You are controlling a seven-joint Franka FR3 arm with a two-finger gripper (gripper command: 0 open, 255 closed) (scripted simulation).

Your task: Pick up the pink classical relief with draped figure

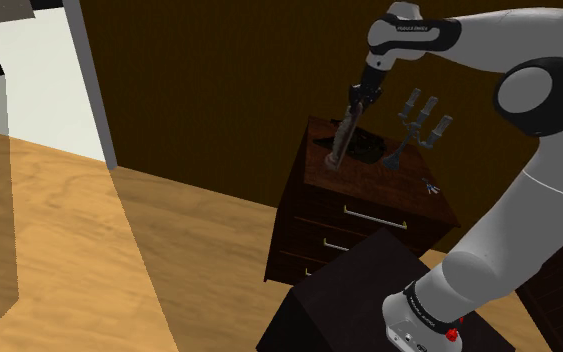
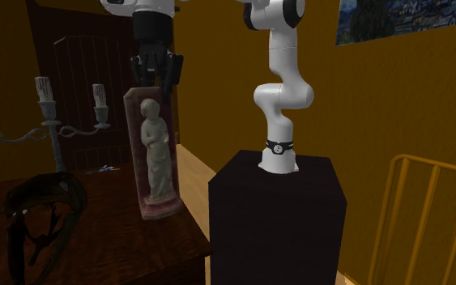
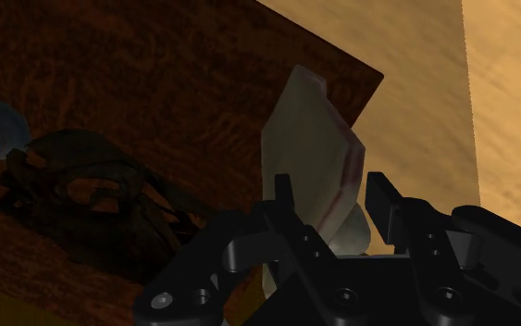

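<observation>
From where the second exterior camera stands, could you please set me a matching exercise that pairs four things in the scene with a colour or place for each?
Things:
1. relief
2. candelabra
3. pincer
4. chair

Descriptions:
A. yellow, at the second exterior view's right
B. black, at the relief's top edge
C. pink slab with a white figure, standing on the dark tabletop
D. pale grey, carrying three candles

Pairs: 1-C; 2-D; 3-B; 4-A
</observation>
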